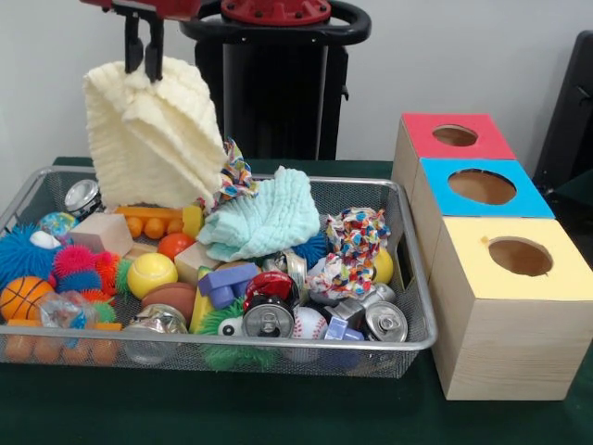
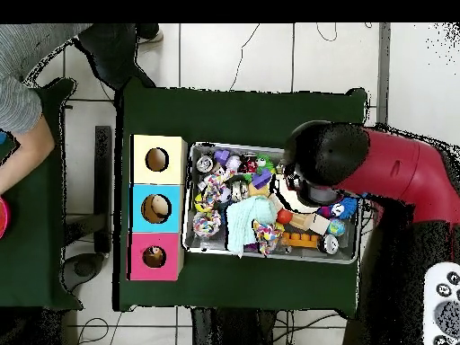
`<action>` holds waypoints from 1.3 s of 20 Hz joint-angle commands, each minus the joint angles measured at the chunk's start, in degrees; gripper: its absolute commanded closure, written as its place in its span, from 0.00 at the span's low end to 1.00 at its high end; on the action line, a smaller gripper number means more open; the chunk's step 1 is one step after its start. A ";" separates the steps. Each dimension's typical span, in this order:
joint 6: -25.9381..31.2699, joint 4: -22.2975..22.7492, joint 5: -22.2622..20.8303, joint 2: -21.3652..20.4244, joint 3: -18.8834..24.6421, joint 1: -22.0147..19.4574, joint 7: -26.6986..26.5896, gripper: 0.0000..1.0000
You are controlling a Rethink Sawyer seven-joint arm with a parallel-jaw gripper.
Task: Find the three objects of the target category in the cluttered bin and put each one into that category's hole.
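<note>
Cans (image 1: 269, 320) and balls (image 1: 151, 274) are crowding the near side of the wire bin (image 1: 422, 306). Above its left half the gripper (image 1: 144, 57) is pinching a cream cloth (image 1: 153, 134), fingers clamped on its top, apparently clear of the clutter. A mint cloth (image 1: 264, 218) is lying mid-bin. Three boxes (image 1: 505, 306) with holes are standing just beside it.

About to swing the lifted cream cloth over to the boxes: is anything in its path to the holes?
Nothing visible blocks it. The gripper holds the cream cloth hanging above the wire bin, clear of the clutter. The red, blue and yellow holes are uncovered.
</note>
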 commanded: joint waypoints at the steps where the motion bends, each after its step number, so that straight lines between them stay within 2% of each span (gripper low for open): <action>1: -9.24 3.03 -1.69 5.45 7.25 -3.92 -7.00 1.00; 4: -12.69 0.63 -2.21 10.48 9.98 -6.39 -9.91 1.00; 6: -12.82 -1.63 -2.64 13.47 11.40 -7.56 -11.70 1.00; 8: -12.74 -3.37 -3.21 15.45 12.25 -8.27 -12.62 1.00; 11: -13.97 -3.64 -3.73 16.86 13.22 -9.28 -12.94 1.00; 19: -21.26 0.21 -5.54 17.41 15.13 -11.30 -11.11 1.00; 26: -26.15 5.25 -7.78 15.27 15.81 -12.12 -8.61 1.00</action>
